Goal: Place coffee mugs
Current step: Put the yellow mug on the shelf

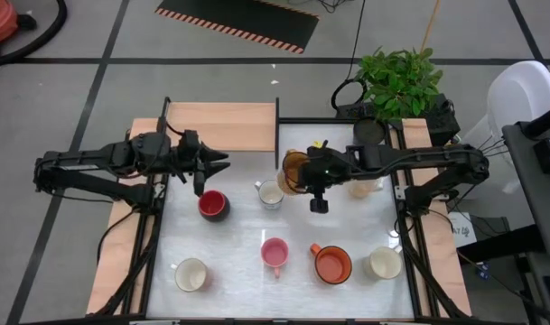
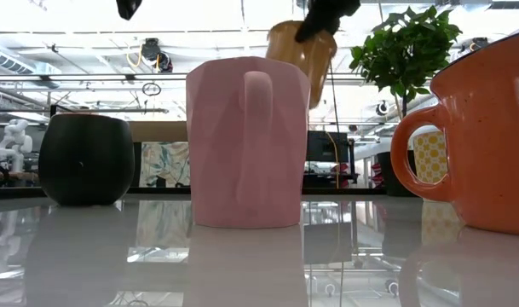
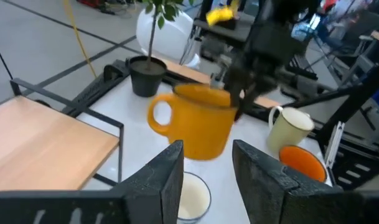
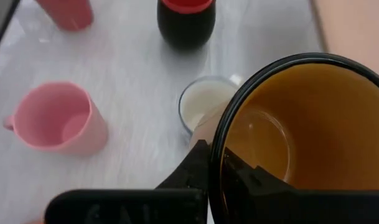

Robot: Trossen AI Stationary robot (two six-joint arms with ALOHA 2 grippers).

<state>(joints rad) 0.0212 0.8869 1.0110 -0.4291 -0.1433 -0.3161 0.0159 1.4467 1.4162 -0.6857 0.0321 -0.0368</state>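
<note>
Fingers of the left gripper hang parted and empty over the bench above the red-lined dark mug, while the right gripper pinches the amber mug's rim, holding it aloft beside the small white mug.

No text, label, brand or number can be read — not on any mug.
</note>
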